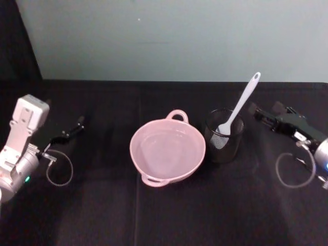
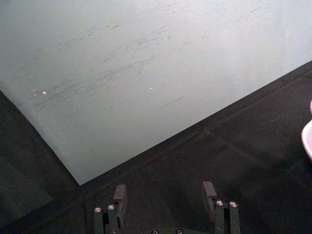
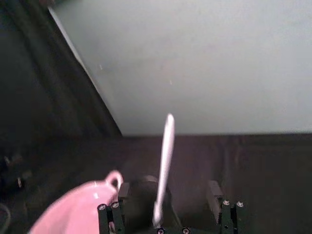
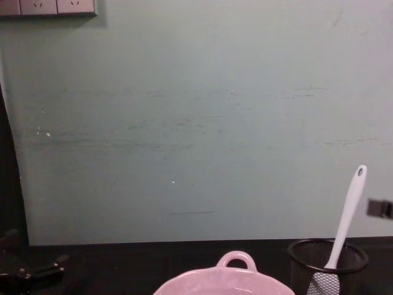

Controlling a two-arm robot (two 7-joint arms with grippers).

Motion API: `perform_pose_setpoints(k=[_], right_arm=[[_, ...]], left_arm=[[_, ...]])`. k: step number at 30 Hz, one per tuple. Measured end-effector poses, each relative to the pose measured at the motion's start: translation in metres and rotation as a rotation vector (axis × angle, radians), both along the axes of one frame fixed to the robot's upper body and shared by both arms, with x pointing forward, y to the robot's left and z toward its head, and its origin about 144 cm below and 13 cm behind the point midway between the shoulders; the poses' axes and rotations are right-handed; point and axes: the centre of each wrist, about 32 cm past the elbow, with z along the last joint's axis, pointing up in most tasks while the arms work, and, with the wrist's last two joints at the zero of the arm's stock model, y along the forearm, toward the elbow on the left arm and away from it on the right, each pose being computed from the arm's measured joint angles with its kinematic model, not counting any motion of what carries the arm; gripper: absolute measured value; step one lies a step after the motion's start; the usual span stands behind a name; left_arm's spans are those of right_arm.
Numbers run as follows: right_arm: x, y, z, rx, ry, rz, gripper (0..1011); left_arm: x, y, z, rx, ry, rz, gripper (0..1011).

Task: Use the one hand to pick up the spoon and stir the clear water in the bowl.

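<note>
Pink bowl (image 1: 167, 151) is sitting mid-bench in the head view, beside the mesh cup (image 1: 224, 136) where the spoon (image 1: 239, 106) is leaning; its water is hardly showing. Right end effector (image 1: 262, 116) is hovering just beside the cup, left end effector (image 1: 78, 124) idling far left. Both wrist views are showing fingers spread wide, empty. Chest view is cutting off the bowl's lower part.

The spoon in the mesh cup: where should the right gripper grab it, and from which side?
Grip the spoon on its slim handle above the rim of the black wire-mesh cup. Its paddle head sits down inside the cup, while the handle leans up and out toward the robot's right. The right gripper, open, is already on that side, so approaching from the right and lifting along the handle's lean looks best.
</note>
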Motion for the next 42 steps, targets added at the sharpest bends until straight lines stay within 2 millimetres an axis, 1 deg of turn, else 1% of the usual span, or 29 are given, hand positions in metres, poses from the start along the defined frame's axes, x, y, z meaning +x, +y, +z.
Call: perform_pose_setpoints(k=[5, 11, 16, 20, 23, 24, 26, 27, 30, 33, 42], right_arm=[[-0.008, -0.015, 0.004, -0.085, 0.103, -0.01, 1002], [-0.01, -0.023, 0.002, -0.159, 0.131, -0.066, 1003], [-0.002, -0.02, -0.002, -0.238, 0.049, -0.117, 1003], [0.01, -0.012, -0.015, -0.335, -0.126, -0.144, 1003], [0.016, -0.01, -0.024, -0.361, -0.188, -0.152, 1002], [0.02, -0.008, -0.031, -0.374, -0.208, -0.155, 1003], [0.024, -0.008, -0.037, -0.391, -0.222, -0.156, 1002], [0.028, -0.007, -0.044, -0.399, -0.232, -0.151, 1002], [0.033, -0.007, -0.057, -0.401, -0.237, -0.146, 1002], [0.035, -0.006, -0.063, -0.398, -0.234, -0.147, 1002], [0.035, -0.006, -0.062, -0.398, -0.239, -0.144, 1003]], left_arm=[[0.0, 0.0, 0.0, 0.0, 0.0, 0.0, 1011], [0.0, 0.0, 0.0, 0.0, 0.0, 0.0, 1011], [0.0, 0.0, 0.0, 0.0, 0.0, 0.0, 1011], [0.0, 0.0, 0.0, 0.0, 0.0, 0.0, 1011], [0.0, 0.0, 0.0, 0.0, 0.0, 0.0, 1011], [0.0, 0.0, 0.0, 0.0, 0.0, 0.0, 1011], [0.0, 0.0, 0.0, 0.0, 0.0, 0.0, 1011], [0.0, 0.0, 0.0, 0.0, 0.0, 0.0, 1011], [0.0, 0.0, 0.0, 0.0, 0.0, 0.0, 1011], [0.0, 0.0, 0.0, 0.0, 0.0, 0.0, 1011], [0.0, 0.0, 0.0, 0.0, 0.0, 0.0, 1011]])
